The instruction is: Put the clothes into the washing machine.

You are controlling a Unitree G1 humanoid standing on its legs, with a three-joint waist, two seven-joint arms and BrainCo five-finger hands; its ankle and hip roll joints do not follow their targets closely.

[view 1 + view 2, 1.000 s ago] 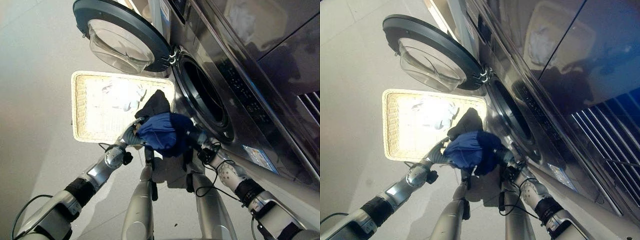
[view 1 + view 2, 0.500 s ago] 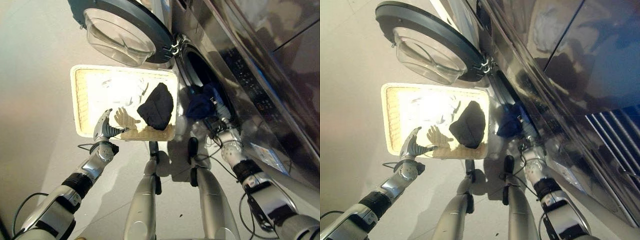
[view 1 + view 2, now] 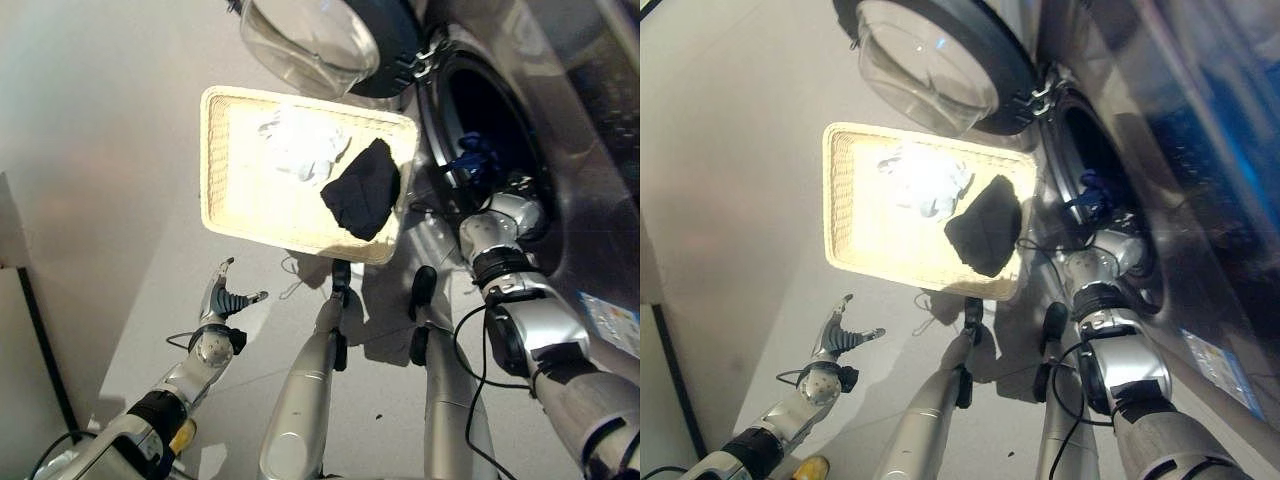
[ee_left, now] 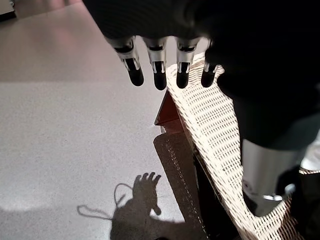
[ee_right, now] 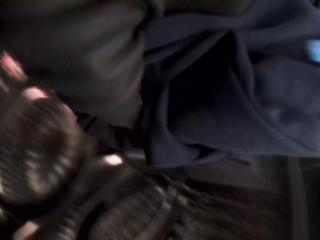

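My right arm reaches into the drum of the washing machine (image 3: 560, 150), and the blue garment (image 3: 472, 155) lies inside that opening just past my wrist. My right hand (image 3: 1102, 212) is buried in there with the cloth, and I cannot tell whether its fingers grip it or have let go. My left hand (image 3: 226, 296) hangs over the floor, near the basket's (image 3: 215, 160) front edge, fingers straight and spread, holding nothing. A black garment (image 3: 362, 189) lies in the basket's corner nearest the machine, with a white garment (image 3: 300, 145) beside it. The round door (image 3: 330, 40) stands open above the basket.
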